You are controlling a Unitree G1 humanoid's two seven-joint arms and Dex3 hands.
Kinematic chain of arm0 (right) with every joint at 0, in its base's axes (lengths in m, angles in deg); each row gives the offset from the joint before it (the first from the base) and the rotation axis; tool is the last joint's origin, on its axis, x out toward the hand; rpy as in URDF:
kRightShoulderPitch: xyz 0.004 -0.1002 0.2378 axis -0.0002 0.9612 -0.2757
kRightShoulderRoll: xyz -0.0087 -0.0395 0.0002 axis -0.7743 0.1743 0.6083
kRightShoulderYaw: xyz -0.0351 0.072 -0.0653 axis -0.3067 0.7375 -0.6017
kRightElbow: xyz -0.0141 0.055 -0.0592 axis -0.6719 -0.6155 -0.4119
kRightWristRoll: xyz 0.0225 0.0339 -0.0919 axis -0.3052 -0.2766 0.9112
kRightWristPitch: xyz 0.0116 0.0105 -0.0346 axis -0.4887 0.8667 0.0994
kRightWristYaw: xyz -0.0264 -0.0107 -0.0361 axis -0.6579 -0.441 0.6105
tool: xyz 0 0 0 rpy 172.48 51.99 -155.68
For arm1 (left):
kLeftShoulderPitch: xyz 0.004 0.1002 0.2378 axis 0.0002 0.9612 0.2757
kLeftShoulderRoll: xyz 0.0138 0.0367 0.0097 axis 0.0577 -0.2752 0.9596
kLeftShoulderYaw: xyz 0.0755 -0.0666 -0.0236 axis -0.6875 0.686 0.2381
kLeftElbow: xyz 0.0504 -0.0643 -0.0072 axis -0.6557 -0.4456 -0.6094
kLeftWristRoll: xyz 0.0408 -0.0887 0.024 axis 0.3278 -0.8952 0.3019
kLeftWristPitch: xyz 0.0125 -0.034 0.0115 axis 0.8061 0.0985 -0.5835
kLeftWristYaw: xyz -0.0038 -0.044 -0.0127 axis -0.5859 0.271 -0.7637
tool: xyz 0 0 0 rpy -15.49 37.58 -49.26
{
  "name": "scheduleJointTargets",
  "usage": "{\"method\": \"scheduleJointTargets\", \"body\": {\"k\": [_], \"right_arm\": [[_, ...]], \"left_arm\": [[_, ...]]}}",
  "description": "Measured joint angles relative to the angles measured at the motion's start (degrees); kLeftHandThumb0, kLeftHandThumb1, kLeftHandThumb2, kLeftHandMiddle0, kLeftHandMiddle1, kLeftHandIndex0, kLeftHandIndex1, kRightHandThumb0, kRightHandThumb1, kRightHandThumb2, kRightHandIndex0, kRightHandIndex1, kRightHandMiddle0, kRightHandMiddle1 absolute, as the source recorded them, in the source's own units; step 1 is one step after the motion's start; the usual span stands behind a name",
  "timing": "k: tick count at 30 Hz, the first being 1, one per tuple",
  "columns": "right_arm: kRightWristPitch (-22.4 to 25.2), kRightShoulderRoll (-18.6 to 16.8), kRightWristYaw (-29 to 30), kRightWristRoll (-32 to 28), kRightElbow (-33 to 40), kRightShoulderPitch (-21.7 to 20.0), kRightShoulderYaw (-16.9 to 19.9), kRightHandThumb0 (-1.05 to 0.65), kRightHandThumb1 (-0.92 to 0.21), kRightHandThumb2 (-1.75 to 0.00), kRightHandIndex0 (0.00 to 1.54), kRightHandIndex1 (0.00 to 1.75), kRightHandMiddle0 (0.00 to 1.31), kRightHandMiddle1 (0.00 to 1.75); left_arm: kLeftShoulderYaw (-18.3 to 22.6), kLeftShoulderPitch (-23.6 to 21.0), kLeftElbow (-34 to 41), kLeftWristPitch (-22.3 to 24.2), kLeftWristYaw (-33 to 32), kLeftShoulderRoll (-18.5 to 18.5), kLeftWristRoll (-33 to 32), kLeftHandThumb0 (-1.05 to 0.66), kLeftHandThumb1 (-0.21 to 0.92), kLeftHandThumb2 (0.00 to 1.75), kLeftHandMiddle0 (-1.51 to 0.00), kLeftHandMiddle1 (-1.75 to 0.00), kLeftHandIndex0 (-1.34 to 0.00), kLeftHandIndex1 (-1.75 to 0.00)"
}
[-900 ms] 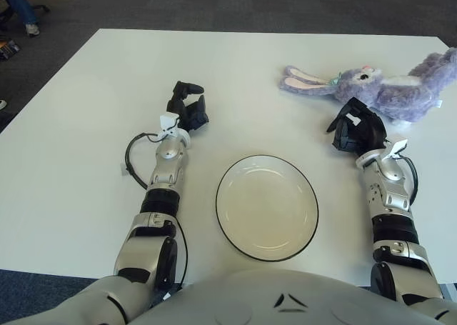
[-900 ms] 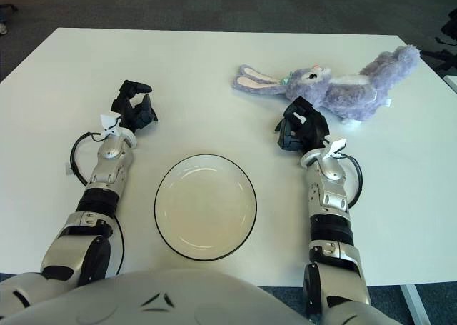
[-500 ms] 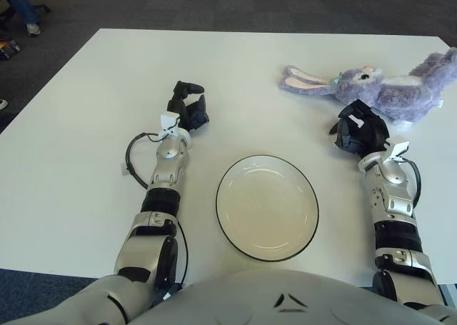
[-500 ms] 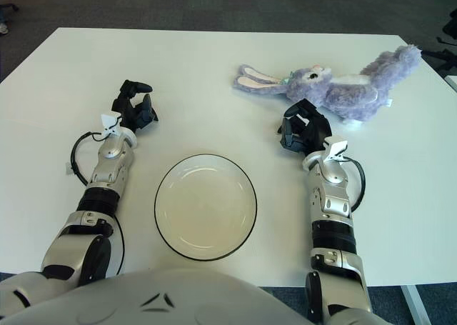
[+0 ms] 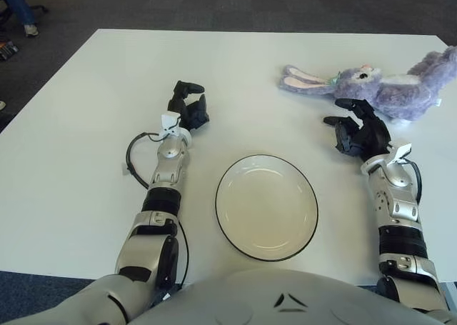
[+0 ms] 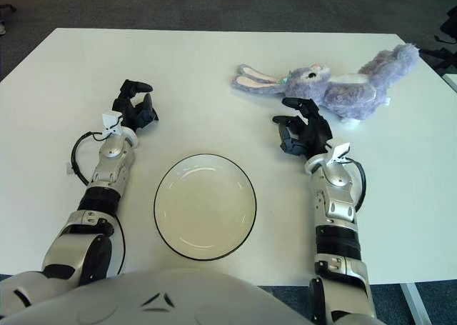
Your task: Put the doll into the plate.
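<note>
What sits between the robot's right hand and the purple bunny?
Nothing: in both views only bare table separates the open right hand from the bunny.

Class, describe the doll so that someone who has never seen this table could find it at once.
Start at the white table and look to its far right corner. There, beyond the open right hand, lies the doll: a fluffy purple rabbit on its side, long ears pointing left, the only soft thing there.

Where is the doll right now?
The purple rabbit doll lies on the white table at far right, just beyond the open right hand, up and right of the plate.
</note>
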Motion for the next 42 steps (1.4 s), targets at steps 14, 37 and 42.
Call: {"method": "scheduleJointTargets", "body": {"k": [14,37,42], "right_arm": [[0.70,1.18,1.77,3.27,8.78,3.04,0.43,0.13,-0.08,-1.41,0.13,0.08,0.00,0.37],[3.92,11.53,3.41,5.24,19.45,2.52,9.93,0.03,-0.04,-1.30,0.19,0.04,0.00,0.32],[6.56,14.76,4.55,8.76,22.88,0.85,10.31,0.01,-0.04,-1.28,0.22,0.05,0.00,0.34]], "left_arm": [[0.03,-0.03,-0.09,-0.07,-0.06,-0.23,0.03,-0.38,0.66,0.87,-1.02,-1.75,-0.35,-1.75],[0.47,-0.62,-1.31,-0.84,-0.04,-0.11,-0.07,-0.38,0.65,0.88,-1.02,-1.75,-0.35,-1.75],[0.50,-0.75,-1.37,-0.82,0.05,-0.13,-0.12,-0.38,0.65,0.88,-1.02,-1.75,-0.35,-1.75]]}}
